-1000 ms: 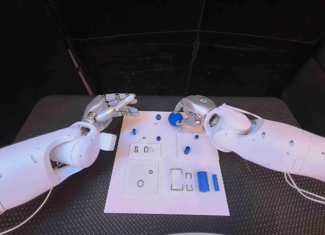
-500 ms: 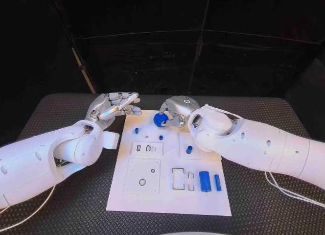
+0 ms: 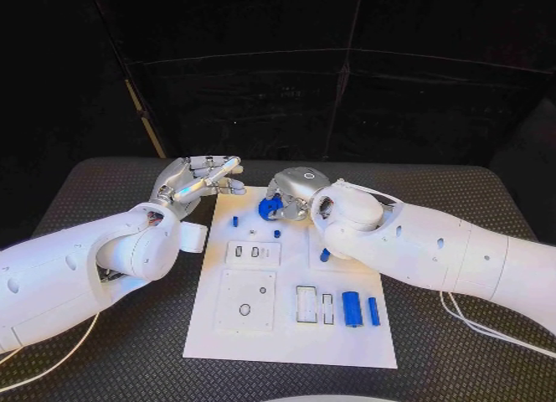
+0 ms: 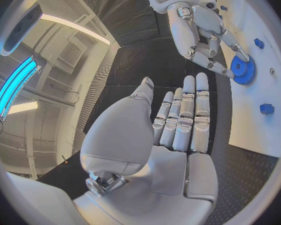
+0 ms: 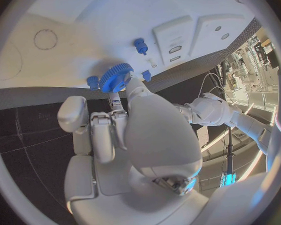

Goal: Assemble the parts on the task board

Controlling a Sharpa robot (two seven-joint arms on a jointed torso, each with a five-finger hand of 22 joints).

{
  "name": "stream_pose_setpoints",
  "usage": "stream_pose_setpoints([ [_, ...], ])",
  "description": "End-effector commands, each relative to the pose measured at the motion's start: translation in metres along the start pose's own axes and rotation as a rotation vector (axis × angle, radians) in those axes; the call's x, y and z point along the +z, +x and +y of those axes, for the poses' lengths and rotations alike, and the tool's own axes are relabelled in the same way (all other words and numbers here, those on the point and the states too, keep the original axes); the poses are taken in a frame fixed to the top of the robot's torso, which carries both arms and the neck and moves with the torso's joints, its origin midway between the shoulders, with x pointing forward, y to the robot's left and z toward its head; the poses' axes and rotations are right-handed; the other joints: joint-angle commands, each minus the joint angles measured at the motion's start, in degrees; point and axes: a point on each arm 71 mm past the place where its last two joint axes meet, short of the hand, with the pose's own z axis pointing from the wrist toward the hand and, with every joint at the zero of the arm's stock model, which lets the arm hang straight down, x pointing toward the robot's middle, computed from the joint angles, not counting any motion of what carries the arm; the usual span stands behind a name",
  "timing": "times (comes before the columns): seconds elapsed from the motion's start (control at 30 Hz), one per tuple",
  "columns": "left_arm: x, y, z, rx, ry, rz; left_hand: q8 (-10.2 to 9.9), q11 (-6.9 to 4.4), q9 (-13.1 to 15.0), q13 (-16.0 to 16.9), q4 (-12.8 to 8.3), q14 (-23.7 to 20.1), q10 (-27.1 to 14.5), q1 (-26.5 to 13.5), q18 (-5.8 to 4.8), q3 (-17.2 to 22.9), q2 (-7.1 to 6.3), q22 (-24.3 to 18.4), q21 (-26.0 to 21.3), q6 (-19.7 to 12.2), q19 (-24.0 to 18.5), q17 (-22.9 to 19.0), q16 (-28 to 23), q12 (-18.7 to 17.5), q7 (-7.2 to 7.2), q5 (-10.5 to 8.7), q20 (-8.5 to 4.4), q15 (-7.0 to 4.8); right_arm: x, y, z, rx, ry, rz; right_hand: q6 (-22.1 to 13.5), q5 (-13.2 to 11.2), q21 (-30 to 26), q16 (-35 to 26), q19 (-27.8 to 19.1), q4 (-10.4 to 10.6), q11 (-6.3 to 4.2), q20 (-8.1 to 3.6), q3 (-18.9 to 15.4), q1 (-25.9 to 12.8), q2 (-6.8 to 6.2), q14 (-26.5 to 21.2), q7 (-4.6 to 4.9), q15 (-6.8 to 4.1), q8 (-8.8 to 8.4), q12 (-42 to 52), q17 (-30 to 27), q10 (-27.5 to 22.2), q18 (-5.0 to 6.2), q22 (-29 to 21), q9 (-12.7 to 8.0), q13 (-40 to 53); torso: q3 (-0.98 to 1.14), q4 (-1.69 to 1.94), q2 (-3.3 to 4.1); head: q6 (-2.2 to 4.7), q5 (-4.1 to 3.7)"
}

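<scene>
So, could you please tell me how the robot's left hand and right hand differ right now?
The right hand holds a blue gear at the far end of the task board; the left hand holds nothing. The right hand sits over the board, the left hand beside the board's far left corner, its fingers straight and close together. Both are silver.

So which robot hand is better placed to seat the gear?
The right robot hand: it already holds the blue gear over the board. The left robot hand holds nothing, beside the board.
</scene>
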Motion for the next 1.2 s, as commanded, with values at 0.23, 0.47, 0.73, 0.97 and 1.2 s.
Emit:
stream_pose_setpoints([
  [0.23,0.001,0.001,-0.002,-0.002,0.009,0.012,-0.4,0.44,-0.1,-0.1,-0.2,-0.1,0.1,0.6,0.55,0.0,0.04,0.0,0.1,0.2,0.2,0.1,-0.2,-0.3,0.29,-0.10,0.08,0.22,0.002,0.005,-0.003,-0.017,0.025,0.027,-6.5,-1.5,0.0,0.2,-0.5,0.8,2.25,1.62,0.6,-3.3,-2.60,5.3,1.15,1.77,-5.29,-2.5,11.4,-1.8,-1.02,-0.4,-0.1,2.9,0.05,-0.05,-0.02,0.01,-0.03],
  [0.47,0.000,0.001,-0.002,-0.001,0.008,0.012,-0.4,0.44,-0.1,-0.1,-0.2,-0.1,0.1,0.6,0.55,0.0,0.04,0.0,0.1,0.2,0.2,0.1,-0.2,-0.3,0.29,-0.10,0.08,0.22,0.003,0.007,-0.004,-0.015,0.039,0.048,-11.0,-0.4,0.0,0.3,-0.7,4.0,2.83,2.35,1.3,-5.7,-5.52,5.3,1.69,2.36,-6.60,-3.2,11.5,-2.6,-0.92,-0.6,0.0,2.0,0.02,-0.02,-0.04,-0.12,-0.05],
  [0.73,0.000,0.001,-0.002,-0.001,0.007,0.011,-0.4,0.45,-0.1,-0.1,-0.3,-0.1,0.1,0.6,0.55,0.0,0.06,0.0,0.1,0.2,0.1,0.1,-0.3,-0.3,0.30,-0.10,0.09,0.24,0.003,0.010,-0.005,-0.003,0.046,0.098,-7.4,8.4,0.2,0.4,-0.5,6.4,3.07,2.52,-1.7,-15.1,-3.81,5.4,1.58,2.43,-5.59,-2.3,12.1,-2.1,-0.95,-0.3,0.5,2.9,0.07,-0.08,-0.03,-0.15,-0.12],
  [0.97,0.000,0.000,-0.002,-0.001,0.006,0.011,-0.4,0.45,-0.1,-0.1,-0.3,-0.1,0.1,0.6,0.55,0.0,0.06,0.0,0.1,0.2,0.1,0.1,-0.3,-0.3,0.30,-0.10,0.09,0.24,-0.002,0.004,-0.008,0.039,0.037,0.032,-4.9,14.4,0.6,0.7,-0.1,6.5,2.68,2.36,-5.2,-19.9,-0.78,5.6,1.40,2.31,-4.91,-0.6,12.9,-0.8,-1.06,0.4,0.7,4.8,0.12,-0.09,-0.03,-0.04,-0.26],
  [1.2,-0.001,-0.002,-0.002,0.003,0.005,0.005,-0.5,0.47,-0.1,-0.1,-0.3,-0.1,0.1,0.6,0.55,-0.1,0.07,0.0,0.1,0.2,0.1,0.1,-0.4,-0.4,0.33,-0.10,0.10,0.25,-0.011,-0.001,-0.018,0.070,0.047,0.005,-3.8,13.7,0.7,0.7,0.1,6.5,2.47,2.20,-6.6,-19.8,-0.36,5.6,1.15,2.12,-4.74,-0.3,13.0,-0.4,-1.10,0.6,0.6,5.2,0.08,-0.40,-0.13,0.04,-0.25],
])
